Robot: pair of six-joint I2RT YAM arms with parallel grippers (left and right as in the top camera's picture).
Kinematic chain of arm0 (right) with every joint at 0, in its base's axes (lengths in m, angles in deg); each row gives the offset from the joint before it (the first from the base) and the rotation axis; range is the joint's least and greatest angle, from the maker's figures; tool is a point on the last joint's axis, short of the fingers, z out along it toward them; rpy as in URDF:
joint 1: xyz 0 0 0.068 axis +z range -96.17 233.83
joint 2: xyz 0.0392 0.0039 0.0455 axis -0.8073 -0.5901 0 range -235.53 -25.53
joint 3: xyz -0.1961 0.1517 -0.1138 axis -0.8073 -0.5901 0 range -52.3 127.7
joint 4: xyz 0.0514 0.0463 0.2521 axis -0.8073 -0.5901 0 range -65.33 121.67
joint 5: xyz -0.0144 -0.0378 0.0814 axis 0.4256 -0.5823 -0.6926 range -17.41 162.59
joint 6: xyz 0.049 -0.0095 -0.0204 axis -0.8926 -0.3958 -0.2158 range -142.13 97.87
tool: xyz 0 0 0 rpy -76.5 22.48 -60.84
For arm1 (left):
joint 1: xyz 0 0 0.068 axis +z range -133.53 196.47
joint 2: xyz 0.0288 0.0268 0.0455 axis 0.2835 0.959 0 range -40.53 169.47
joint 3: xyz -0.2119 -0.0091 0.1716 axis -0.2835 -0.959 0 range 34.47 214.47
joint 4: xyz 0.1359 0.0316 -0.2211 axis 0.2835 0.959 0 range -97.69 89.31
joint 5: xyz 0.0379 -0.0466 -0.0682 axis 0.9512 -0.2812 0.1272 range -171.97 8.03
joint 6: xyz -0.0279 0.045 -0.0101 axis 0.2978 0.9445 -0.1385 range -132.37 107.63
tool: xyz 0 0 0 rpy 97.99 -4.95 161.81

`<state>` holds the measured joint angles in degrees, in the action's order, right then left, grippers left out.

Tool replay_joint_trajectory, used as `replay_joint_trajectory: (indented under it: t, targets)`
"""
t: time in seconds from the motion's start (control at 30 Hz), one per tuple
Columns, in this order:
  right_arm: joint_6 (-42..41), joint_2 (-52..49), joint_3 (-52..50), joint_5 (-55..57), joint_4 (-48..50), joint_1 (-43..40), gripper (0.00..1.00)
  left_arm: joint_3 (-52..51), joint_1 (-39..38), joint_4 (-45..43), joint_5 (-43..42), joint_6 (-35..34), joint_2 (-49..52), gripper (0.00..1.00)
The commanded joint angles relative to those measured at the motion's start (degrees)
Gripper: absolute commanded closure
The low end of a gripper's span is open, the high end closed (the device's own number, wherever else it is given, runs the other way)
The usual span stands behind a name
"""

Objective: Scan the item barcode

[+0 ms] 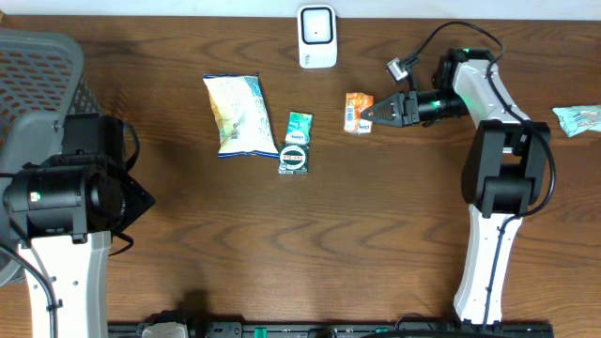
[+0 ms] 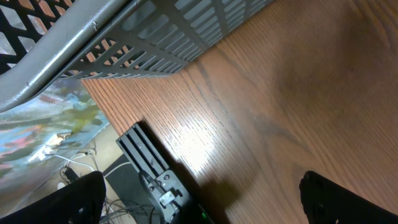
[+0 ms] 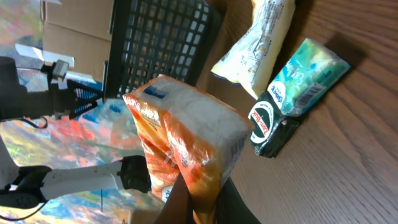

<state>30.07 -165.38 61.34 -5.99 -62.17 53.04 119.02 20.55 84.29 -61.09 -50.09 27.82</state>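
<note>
The white scanner [image 1: 317,36] stands at the far edge of the table [image 1: 376,235]; nothing lies between it and the orange packet [image 1: 354,111], which sits to its right and nearer the middle; a white snack bag [image 1: 237,115] and a green tissue packet [image 1: 297,143] lie side by side left of the orange packet, close together, the green one well clear of it; another pale packet [image 1: 577,118] rests at the right edge; a grey mesh basket [image 1: 38,75] fills the far left corner.

The right arm [image 1: 493,188] rises from the near edge, bends at its elbow and reaches leftward, level over the table; the right gripper [image 1: 369,114] is clamped tight on one end of the orange packet, the wrist view showing the packet [image 3: 186,137] standing up out of the pinch.

The left arm [image 1: 66,197] is folded at the near left beside the basket; the left gripper [image 2: 200,198] is spread wide with nothing in it, only bare wood under its fingers [image 2: 348,199].
</note>
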Motion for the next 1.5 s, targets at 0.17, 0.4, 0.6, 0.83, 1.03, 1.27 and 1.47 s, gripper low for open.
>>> replay_joint_trajectory:
  t: [0.17, 0.4, 0.6, 0.83, 1.03, 1.27, 1.47]
  targets:
    - [1.7, 0.8, -0.2, -2.4, -0.3, 0.7, 0.99, 0.0, 0.2, 0.3, 0.2, -0.7, -0.2, 0.02]
    - [3.7, 0.8, -0.2, -2.6, -0.2, 3.4, 0.99, 0.0, 0.2, 0.3, 0.2, -0.7, -0.2, 0.02]
    - [5.3, 0.8, -0.2, -2.8, -0.2, 4.3, 0.99, 0.0, 0.2, 0.3, 0.2, -0.7, -0.2, 0.02]
    - [5.3, 0.8, -0.2, -2.8, -0.2, 4.2, 0.99, 0.0, 0.2, 0.3, 0.2, -0.7, -0.2, 0.03]
    - [5.3, 0.8, -0.2, -2.8, -0.2, 4.2, 0.99, 0.0, 0.2, 0.3, 0.2, -0.7, -0.2, 0.02]
    - [5.3, 0.8, -0.2, -2.8, -0.2, 4.2, 0.99, 0.0, 0.2, 0.3, 0.2, -0.7, -0.2, 0.02]
    - [5.3, 0.8, -0.2, -2.8, -0.2, 4.2, 0.99, 0.0, 0.2, 0.3, 0.2, -0.7, -0.2, 0.02]
